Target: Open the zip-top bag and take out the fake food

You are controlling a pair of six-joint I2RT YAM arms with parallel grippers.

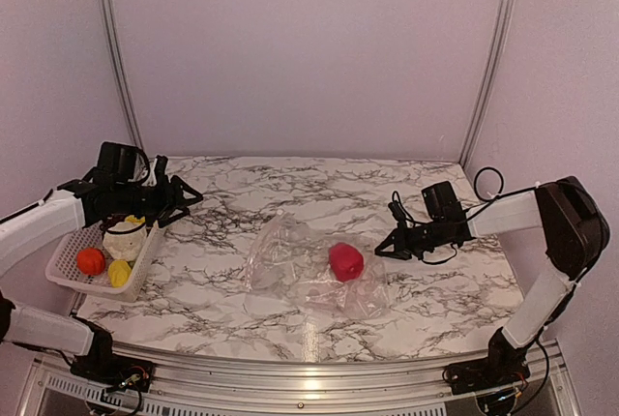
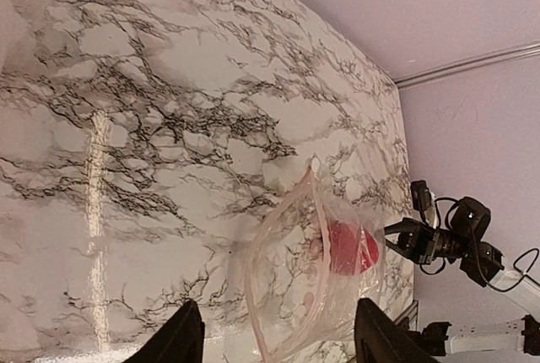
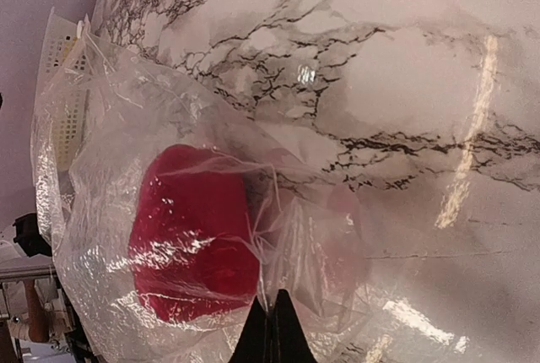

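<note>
The clear zip-top bag [image 1: 309, 266] lies crumpled on the marble table near the middle, with a pink-red piece [image 1: 345, 260] inside it. My right gripper [image 1: 379, 252] is shut on a pinch of the bag's plastic at its right edge. In the right wrist view the closed fingertips [image 3: 272, 329] grip the film just beside the pink-red piece [image 3: 194, 236]. My left gripper [image 1: 184, 199] is open and empty, raised over the table's left side by the basket. In the left wrist view [image 2: 278, 342] it faces the bag [image 2: 291, 295] and the pink-red piece [image 2: 346, 249] from a distance.
A white lattice basket [image 1: 63, 266] at the left edge holds an orange-red fruit [image 1: 90, 260], yellow pieces [image 1: 119, 273] and a white cauliflower [image 1: 124, 240]. The basket also shows in the right wrist view [image 3: 63, 84]. Purple walls stand behind.
</note>
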